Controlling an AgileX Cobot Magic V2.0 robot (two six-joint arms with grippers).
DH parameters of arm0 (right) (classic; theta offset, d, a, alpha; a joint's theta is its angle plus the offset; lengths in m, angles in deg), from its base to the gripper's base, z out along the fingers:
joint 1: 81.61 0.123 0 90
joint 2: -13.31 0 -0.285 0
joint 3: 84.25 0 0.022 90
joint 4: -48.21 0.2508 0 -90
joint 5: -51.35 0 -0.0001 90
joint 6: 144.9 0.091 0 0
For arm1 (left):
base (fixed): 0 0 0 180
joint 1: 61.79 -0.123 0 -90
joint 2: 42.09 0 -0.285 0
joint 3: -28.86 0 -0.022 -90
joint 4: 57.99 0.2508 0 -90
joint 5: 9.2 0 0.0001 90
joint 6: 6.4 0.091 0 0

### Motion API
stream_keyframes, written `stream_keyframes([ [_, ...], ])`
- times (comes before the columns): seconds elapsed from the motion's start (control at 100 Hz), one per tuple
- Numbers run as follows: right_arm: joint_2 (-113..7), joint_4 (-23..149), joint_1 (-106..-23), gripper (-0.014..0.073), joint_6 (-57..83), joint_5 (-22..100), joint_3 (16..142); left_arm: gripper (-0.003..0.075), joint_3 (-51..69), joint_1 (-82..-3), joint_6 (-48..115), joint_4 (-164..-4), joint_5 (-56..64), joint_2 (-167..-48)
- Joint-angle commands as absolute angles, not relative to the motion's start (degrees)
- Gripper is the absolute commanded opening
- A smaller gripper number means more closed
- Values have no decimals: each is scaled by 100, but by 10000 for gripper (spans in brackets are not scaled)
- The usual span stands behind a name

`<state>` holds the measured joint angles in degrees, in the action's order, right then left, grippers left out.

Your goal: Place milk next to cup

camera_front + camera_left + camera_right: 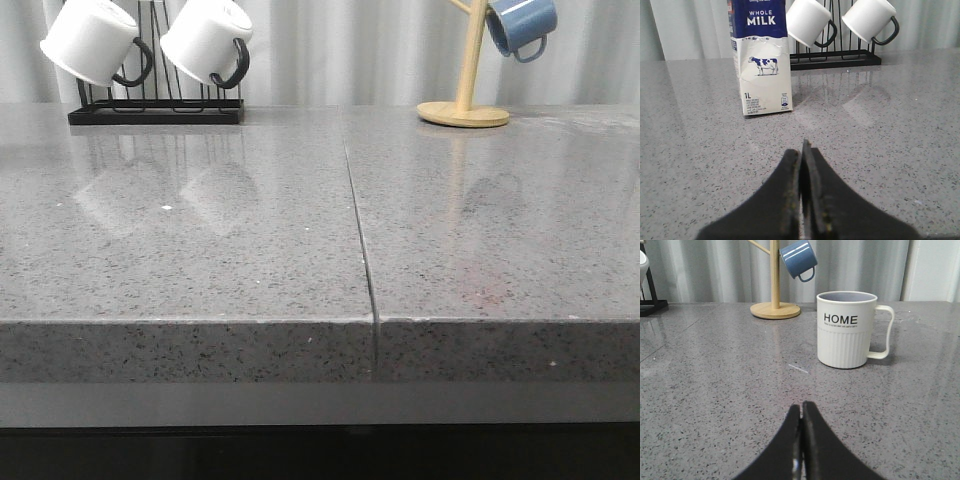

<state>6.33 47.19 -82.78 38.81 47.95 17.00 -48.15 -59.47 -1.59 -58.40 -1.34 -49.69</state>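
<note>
Milk (761, 57): standing upright on the grey countertop (880, 140), showing only in the left wrist view, its cow picture and "WHOLE MILK" band facing the camera.
Left gripper (804, 150): sitting low over the counter, fingers pressed together, nothing between them; the carton is standing well beyond the tips, untouched.
Cup (847, 330): the "HOME" mug is standing upright on the counter in the right wrist view, handle sticking out to one side.
Right gripper (801, 410): fingers closed against each other and holding nothing, the mug well apart from them.
Black rack (155, 112): sitting at the far left, two white mugs (95, 40) hanging tilted on it; the carton is standing just near of it.
Wooden mug tree (464, 100): standing at the far right, a blue mug (520, 24) hanging from a peg.
</note>
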Motion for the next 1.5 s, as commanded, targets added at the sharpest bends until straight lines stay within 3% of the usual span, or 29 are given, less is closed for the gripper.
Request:
stream_keyframes([
  [0.0, 712, 4658, -8290, -67, 3883, 5250, 1751, -20, -5072, -5905, -203, -5850, -591, -4792],
  [0.37, 457, 4635, -8290, -66, 3837, 4439, 2461, -21, -5072, -5905, -203, -5850, -591, -4792],
  [0.74, -1681, 4583, -8290, -58, 3837, 3513, 4064, -20, -5072, -5905, -203, -5850, -591, -4792],
  [0.86, -2488, 4583, -8290, 38, 3837, 3635, 4433, -20, -5072, -5905, -203, -5850, -591, -4792],
  [0.97, -3069, 4550, -8290, 211, 3837, 4021, 4681, -20, -5072, -5905, -203, -5850, -591, -4792],
  [1.08, -3435, 4550, -8333, 316, 3837, 4666, 4722, -20, -5072, -5905, -203, -5850, -591, -4792],
  [1.22, -3873, 4504, -8753, 367, 3837, 5504, 4722, -20, -5072, -5905, -203, -5850, -591, -4792],
  [1.49, -4782, 4504, -9855, 367, 3837, 6671, 4722, -20, -5072, -5905, -203, -5850, -591, -4792],
])
